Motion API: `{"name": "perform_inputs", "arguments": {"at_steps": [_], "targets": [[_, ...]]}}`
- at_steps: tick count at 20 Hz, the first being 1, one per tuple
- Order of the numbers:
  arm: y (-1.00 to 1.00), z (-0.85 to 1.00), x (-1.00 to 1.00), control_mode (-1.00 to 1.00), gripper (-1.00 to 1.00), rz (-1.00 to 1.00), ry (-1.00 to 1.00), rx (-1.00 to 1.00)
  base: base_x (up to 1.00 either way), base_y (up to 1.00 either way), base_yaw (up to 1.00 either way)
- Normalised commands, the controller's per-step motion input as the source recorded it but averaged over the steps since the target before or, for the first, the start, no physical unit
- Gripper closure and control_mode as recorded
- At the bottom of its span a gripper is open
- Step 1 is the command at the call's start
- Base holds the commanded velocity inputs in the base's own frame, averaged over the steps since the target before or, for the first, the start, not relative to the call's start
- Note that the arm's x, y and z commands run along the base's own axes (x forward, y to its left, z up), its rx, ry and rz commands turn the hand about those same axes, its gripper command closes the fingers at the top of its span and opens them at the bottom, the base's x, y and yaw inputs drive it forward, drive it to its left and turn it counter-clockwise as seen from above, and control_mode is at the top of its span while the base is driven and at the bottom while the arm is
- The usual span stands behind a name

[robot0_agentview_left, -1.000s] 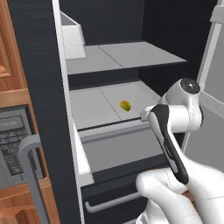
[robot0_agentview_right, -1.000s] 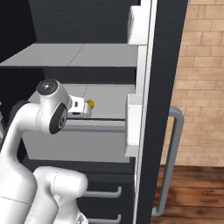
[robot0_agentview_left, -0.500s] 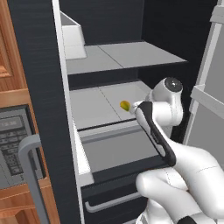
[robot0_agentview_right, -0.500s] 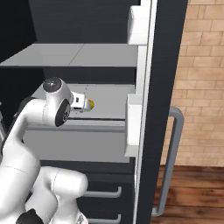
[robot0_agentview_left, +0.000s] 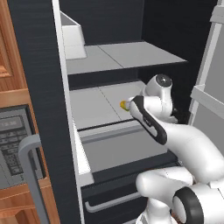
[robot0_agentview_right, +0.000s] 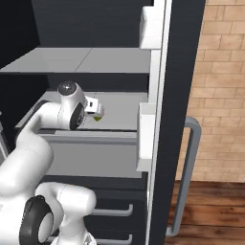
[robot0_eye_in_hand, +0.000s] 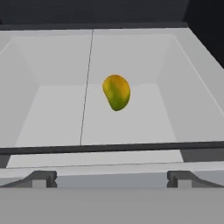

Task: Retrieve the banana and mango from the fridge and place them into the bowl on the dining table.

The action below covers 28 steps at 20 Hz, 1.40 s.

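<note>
The fridge (robot0_agentview_left: 37,74) stands open, with its dark door edge (robot0_agentview_right: 177,72) on the right. The mango (robot0_eye_in_hand: 116,92), yellow-green and egg-shaped, lies alone in a white-walled shelf tray (robot0_eye_in_hand: 52,65). In the left base view the mango (robot0_agentview_left: 124,104) peeks out just past my wrist, and it shows beside my hand as a small green spot (robot0_agentview_right: 99,116) in the right base view. My gripper (robot0_eye_in_hand: 113,179) is open, its fingertips (robot0_eye_in_hand: 43,178) wide apart at the tray's front lip, short of the fruit. The banana, bowl and dining table are out of view.
An upper grey shelf (robot0_agentview_left: 122,54) hangs over the tray. A white door bin (robot0_agentview_right: 146,139) juts from the door edge by a long bar handle (robot0_agentview_right: 184,177). Lower drawers (robot0_agentview_left: 113,199) sit under my arm. A control panel (robot0_agentview_left: 13,140) and brick wall (robot0_agentview_right: 220,86) flank the fridge.
My arm has reached further into the fridge, carrying the hand toward the mango. The fruit has not moved and the jaws stayed open.
</note>
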Motion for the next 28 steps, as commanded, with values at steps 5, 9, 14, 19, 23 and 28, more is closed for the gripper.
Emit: {"name": "perform_inputs", "arguments": {"at_steps": [5,9,14,19,23,28], "targets": [[0.0,-0.31,0.46,-1.0,-1.0,0.0,0.0,0.0,0.0,0.0,0.0],[0.0,-0.28,0.5,-1.0,-1.0,0.0,0.0,0.0,0.0,0.0,0.0],[0.0,-0.16,0.48,-1.0,-1.0,0.0,0.0,0.0,0.0,0.0,0.0],[0.0,-0.15,0.45,-1.0,-1.0,0.0,0.01,0.0,0.0,0.0,0.0],[0.0,-0.16,0.4,-1.0,-1.0,0.0,0.02,0.0,0.0,0.0,0.0],[0.0,-0.19,0.4,-1.0,-1.0,0.0,0.02,0.0,0.0,0.0,0.0]]}}
